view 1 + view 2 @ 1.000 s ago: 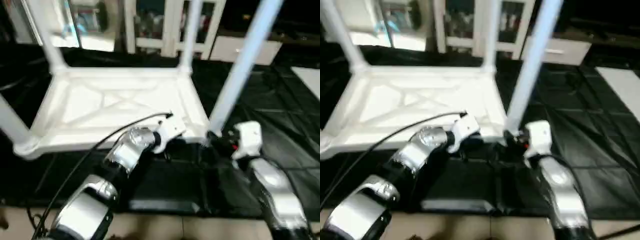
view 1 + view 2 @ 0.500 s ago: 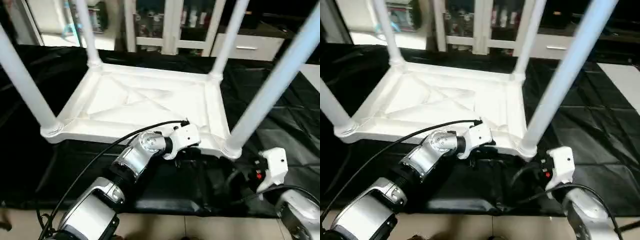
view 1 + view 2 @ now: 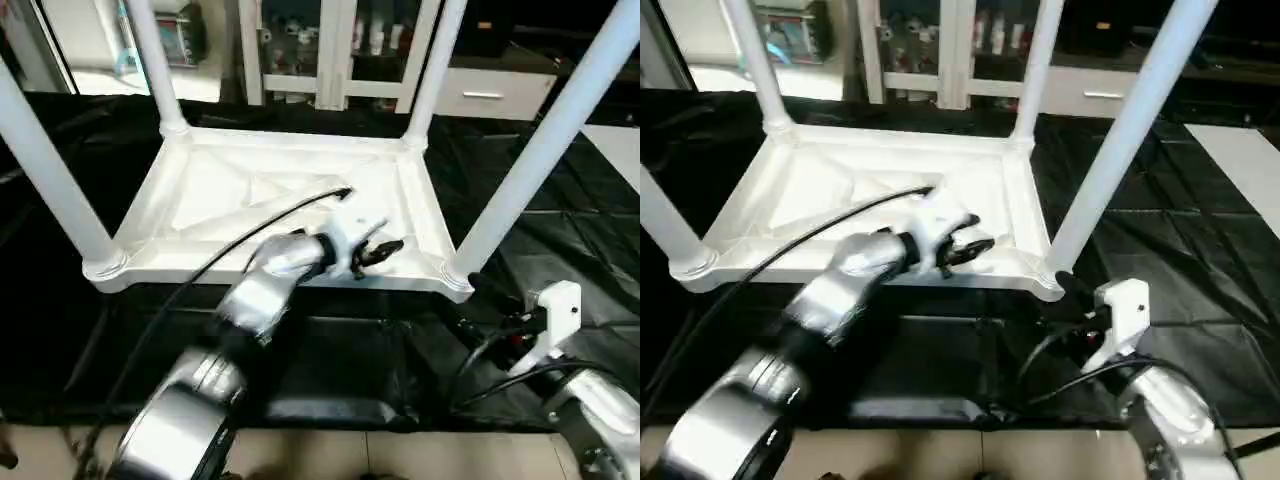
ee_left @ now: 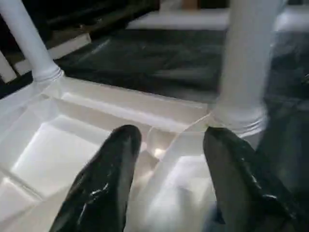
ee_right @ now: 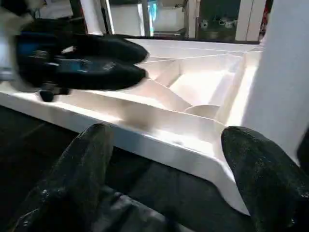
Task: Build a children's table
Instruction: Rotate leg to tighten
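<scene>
No legible writing or brand mark on any surface; items on the background shelves are too blurred to read.

Children's table [image 3: 290, 190]: white plastic, upside down on a black sheet [image 3: 560, 240] that covers the work table. Underside faces up, showing a raised rim and diagonal ribs crossing in an X. Four long white tube legs stand upright from round corner sockets: far-left leg [image 3: 152, 60], far-right leg [image 3: 432, 70], near-left leg [image 3: 45, 170], near-right leg [image 3: 545, 140]. Each leg widens slightly toward its socket collar. All four look seated.

Left hand [image 3: 378, 252]: over the near rim of the upturned top, toward the near-right corner. Two black fingers [image 4: 104, 183] spread apart with nothing between them; in the left wrist view they frame the near-right socket and the ribbed recess below. Whether the tips touch the plastic I cannot tell. A black cable [image 3: 250, 230] arcs along the silver forearm.

Right hand [image 5: 164, 193]: low, near the near-right corner, on the robot's side of the rim. Fingers stand wide apart, empty, with the rim edge and corner seen between them in the right wrist view. Its white wrist housing [image 3: 556, 310] sits over the black sheet, apart from the table.

Background: white-framed cabinet [image 3: 330, 50] behind the sheet.
</scene>
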